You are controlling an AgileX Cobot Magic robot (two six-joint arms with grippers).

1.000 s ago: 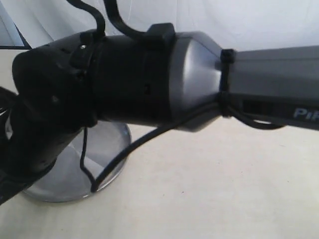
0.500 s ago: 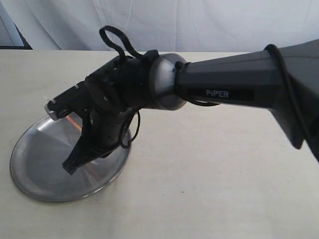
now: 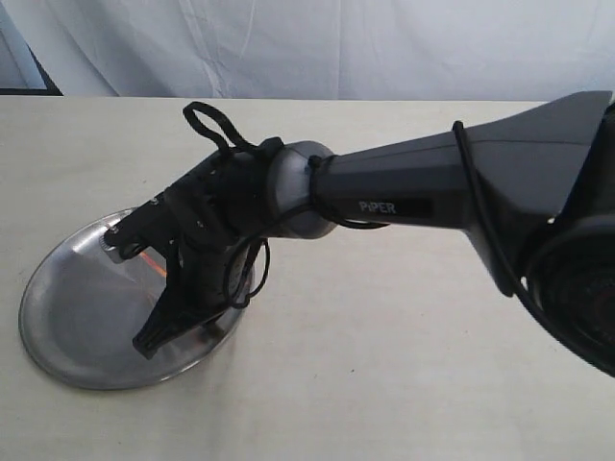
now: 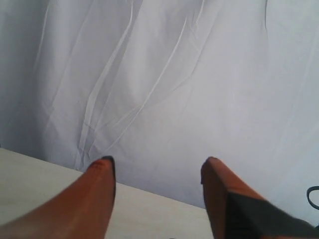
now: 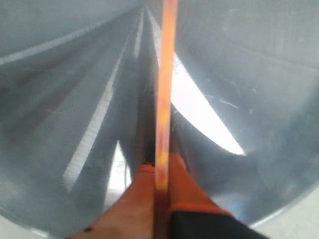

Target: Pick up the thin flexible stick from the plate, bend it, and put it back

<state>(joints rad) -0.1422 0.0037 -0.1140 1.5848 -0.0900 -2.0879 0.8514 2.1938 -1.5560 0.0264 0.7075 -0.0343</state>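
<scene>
— How much room is there around the plate [image 3: 58,322]?

— It sits on a beige table [image 3: 404,384] that runs on well past its rim, out to the white cloth [image 3: 384,48] behind. The right gripper [image 3: 149,341] reaches in over the plate, with its tips low above the part nearest the camera.

— And the thin flexible stick [image 5: 165,74]?

— The right gripper's jaws are pressed together on one end of it. From there it runs straight out across the plate towards the far rim. I cannot tell whether it touches the steel.

— The left gripper [image 4: 158,164]?

— It is away from the plate, jaws half open, facing the cloth.
</scene>
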